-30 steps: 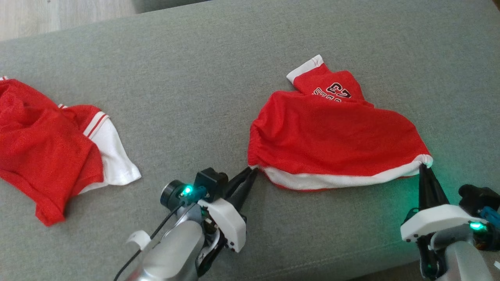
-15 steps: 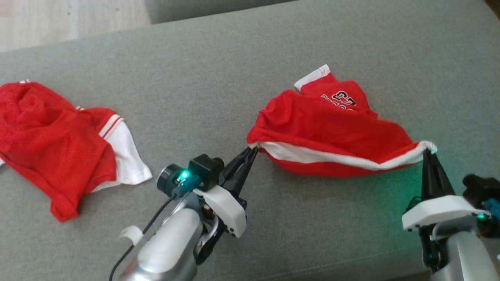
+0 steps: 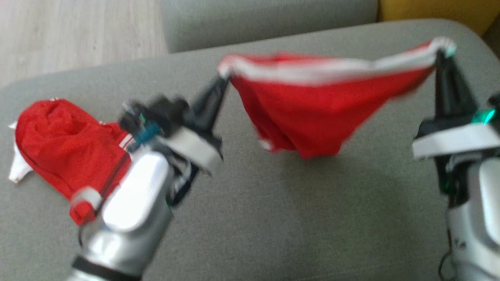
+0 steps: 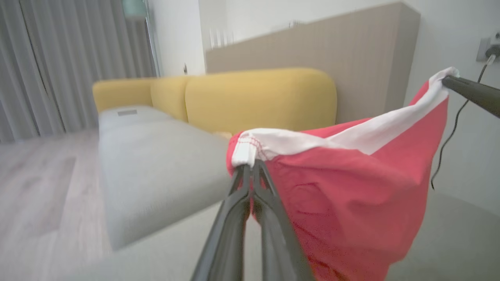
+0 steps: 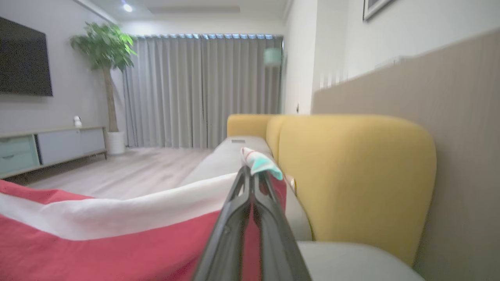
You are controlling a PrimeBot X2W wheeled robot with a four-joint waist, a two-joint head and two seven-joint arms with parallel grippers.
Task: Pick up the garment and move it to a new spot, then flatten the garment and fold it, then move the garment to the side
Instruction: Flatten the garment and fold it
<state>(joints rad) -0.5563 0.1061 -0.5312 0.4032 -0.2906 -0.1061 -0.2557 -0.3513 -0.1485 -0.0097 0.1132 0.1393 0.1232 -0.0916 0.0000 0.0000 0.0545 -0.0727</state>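
The garment point(image 3: 312, 113) is a pair of red shorts with a white band, hanging in the air above the grey sofa seat point(image 3: 273, 218). My left gripper point(image 3: 225, 78) is shut on one corner of the white band. My right gripper point(image 3: 441, 50) is shut on the other corner, so the band stretches between them and the red cloth sags below. In the left wrist view my left gripper point(image 4: 250, 166) pinches the band's stitched end of the garment point(image 4: 343, 187). In the right wrist view my right gripper point(image 5: 252, 169) pinches the garment point(image 5: 117, 242) at its corner.
A second red and white garment point(image 3: 58, 148) lies crumpled on the seat at the left, partly behind my left forearm. A yellow sofa back point(image 4: 258, 97) stands behind the seat. Wooden floor point(image 3: 78, 35) lies beyond the seat's far edge.
My left gripper shut on the band's corner. Both arms then lifted the garment off the seat and away from me. The head camera has shifted as well.
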